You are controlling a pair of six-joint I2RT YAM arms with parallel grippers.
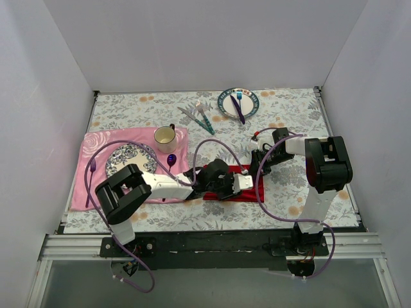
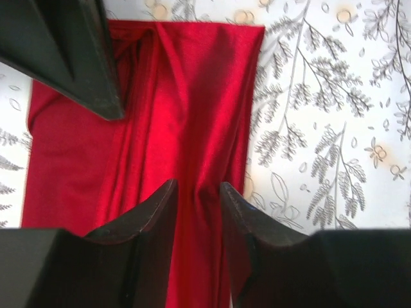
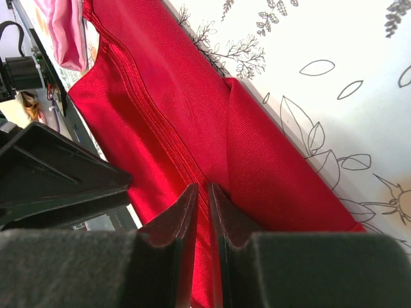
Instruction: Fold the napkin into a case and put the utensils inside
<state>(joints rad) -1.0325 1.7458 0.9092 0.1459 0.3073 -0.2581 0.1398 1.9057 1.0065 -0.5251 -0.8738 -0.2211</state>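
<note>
The red napkin lies partly folded on the floral tablecloth, in front of the arms, with both grippers on it. My left gripper stands over its right part, jaws a little apart astride a pinched ridge of the napkin; the left gripper is open. My right gripper reaches in from the far right. In the right wrist view the right gripper is nearly closed on a stitched fold of the napkin. The teal-handled fork and knife, the utensils, lie at the back centre.
A pink mat on the left carries a cup, a patterned plate, a purple spoon and a purple fork. A plate with a blue fork and a purple knife sits at the back. White walls enclose the table.
</note>
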